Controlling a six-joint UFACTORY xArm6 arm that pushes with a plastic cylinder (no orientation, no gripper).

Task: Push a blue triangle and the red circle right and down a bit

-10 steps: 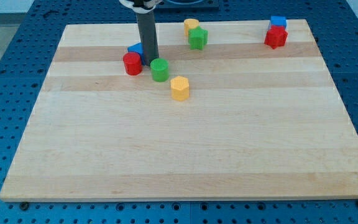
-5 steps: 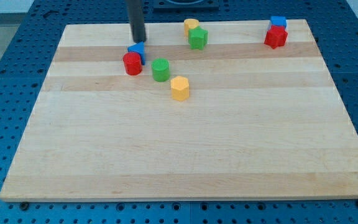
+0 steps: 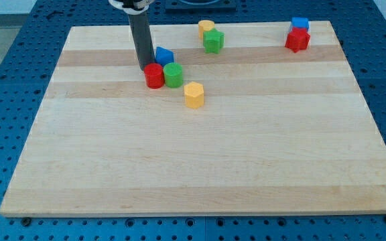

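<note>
My tip (image 3: 144, 68) rests on the bench (image 3: 200, 161), touching the upper-left side of the red circle (image 3: 154, 76). I have no hand, just this bare rod, so nothing is held. The blue triangle (image 3: 163, 56) sits just right of the rod and slightly above my tip, close behind the circle. A green cylinder (image 3: 173, 75) touches the circle on the far side from my tip, blocking the path. I judge the push essentially finished, with no further shove remaining.
</note>
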